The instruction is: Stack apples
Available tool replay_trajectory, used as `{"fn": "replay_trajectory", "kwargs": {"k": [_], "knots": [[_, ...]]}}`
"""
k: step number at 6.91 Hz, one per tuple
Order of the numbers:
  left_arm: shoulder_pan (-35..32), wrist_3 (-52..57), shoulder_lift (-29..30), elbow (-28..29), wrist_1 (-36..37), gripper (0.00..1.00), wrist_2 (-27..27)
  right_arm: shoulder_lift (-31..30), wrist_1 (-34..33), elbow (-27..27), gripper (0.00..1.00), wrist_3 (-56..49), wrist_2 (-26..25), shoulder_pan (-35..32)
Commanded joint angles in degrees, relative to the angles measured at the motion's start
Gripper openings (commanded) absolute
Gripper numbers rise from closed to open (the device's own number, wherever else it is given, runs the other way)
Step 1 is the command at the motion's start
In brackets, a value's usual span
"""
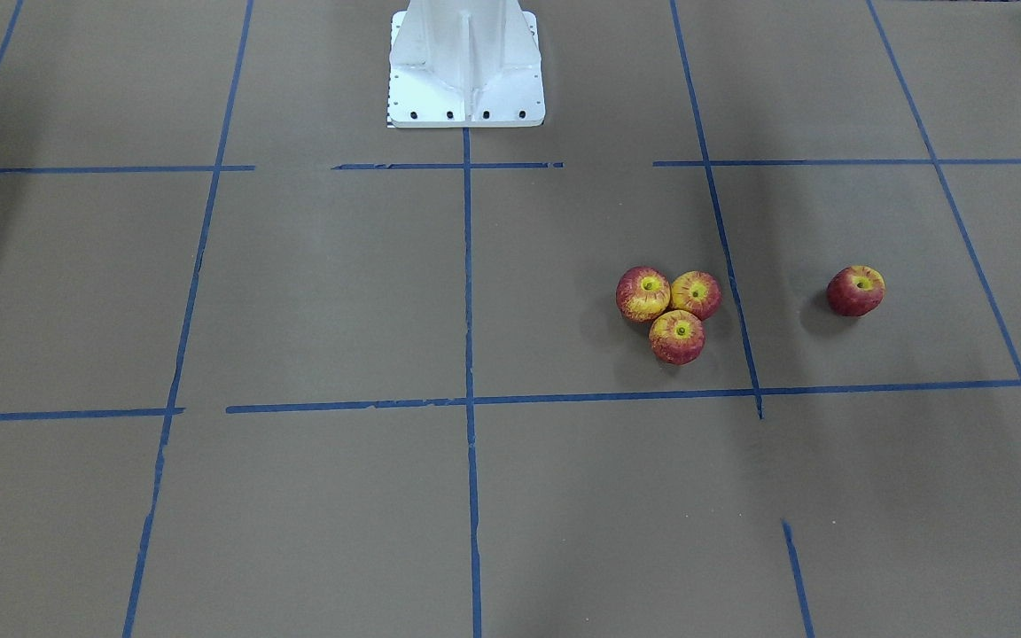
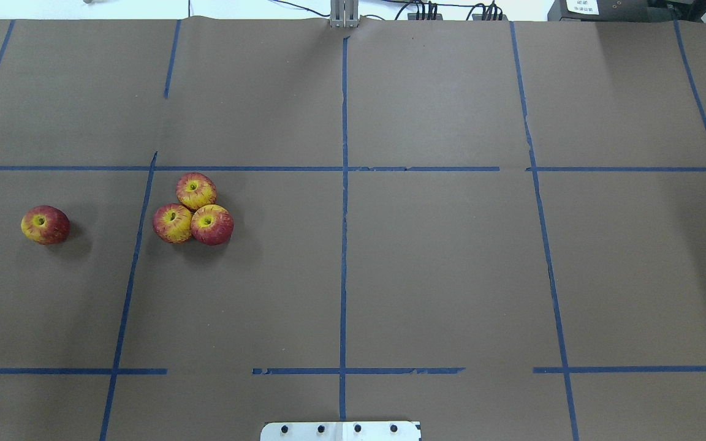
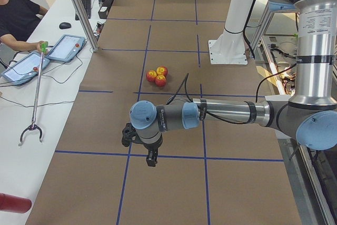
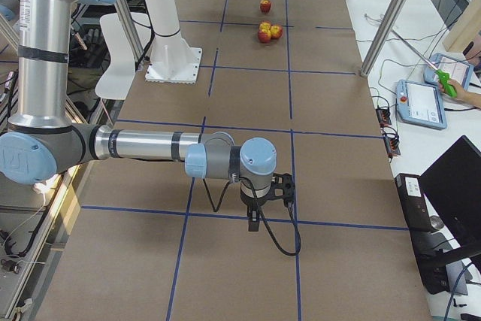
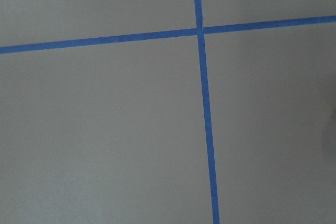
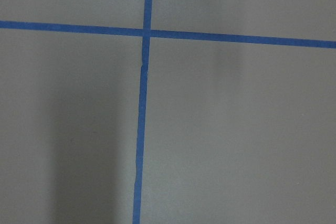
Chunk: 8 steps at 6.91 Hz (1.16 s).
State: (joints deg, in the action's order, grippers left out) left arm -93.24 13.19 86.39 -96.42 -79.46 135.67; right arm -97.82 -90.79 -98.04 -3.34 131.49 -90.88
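Three red-and-yellow apples sit touching in a cluster on the brown table: the far one [image 2: 196, 190], the near-left one [image 2: 172, 223] and the near-right one [image 2: 212, 225]. The cluster also shows in the front view [image 1: 677, 337]. A darker red apple [image 2: 45, 225] lies alone further to the robot's left; it also shows in the front view [image 1: 855, 291]. My left gripper [image 3: 150, 159] shows only in the left side view, hanging over bare table far from the apples; I cannot tell if it is open or shut. My right gripper [image 4: 254, 223] shows only in the right side view; I cannot tell its state either.
Blue tape lines [image 2: 343, 245] divide the brown table into a grid. The white robot base [image 1: 466, 66] stands at the table's robot side. A person with tablets [image 3: 66, 48] and a grabber stick [image 3: 34, 104] sits at a side bench. Both wrist views show only table and tape.
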Motion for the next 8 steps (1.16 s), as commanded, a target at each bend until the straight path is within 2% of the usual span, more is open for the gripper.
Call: {"fn": "replay_trajectory", "kwargs": {"k": [1,2,3,5,6,7,8], "knots": [[-1.1,0.9,-0.3,-3.8,1.8,1.00,-0.1,0.0,0.0,0.0,1.00,0.0,0.1,0.0],[-1.1,0.8,-0.2,-3.9,2.8,1.00,-0.1,0.0,0.0,0.0,1.00,0.0,0.1,0.0],[-0.9,-0.4,1.1,-0.4,1.5,1.00,-0.5,0.0,0.0,0.0,1.00,0.0,0.1,0.0],[-1.1,-1.1,0.9,0.2,-5.8,1.00,-0.5,0.0,0.0,0.0,1.00,0.0,0.0,0.0],[-0.6,-4.7,0.9,0.1,-9.0,1.00,0.0,0.0,-0.1,0.0,1.00,0.0,0.0,0.0],[4.0,-16.7,1.0,-0.3,-14.6,1.00,0.0,0.0,0.0,0.0,1.00,0.0,0.0,0.0],[11.3,-31.0,1.0,-0.7,-23.3,1.00,-0.1,0.0,-0.1,0.0,1.00,0.0,0.0,0.0]]}}
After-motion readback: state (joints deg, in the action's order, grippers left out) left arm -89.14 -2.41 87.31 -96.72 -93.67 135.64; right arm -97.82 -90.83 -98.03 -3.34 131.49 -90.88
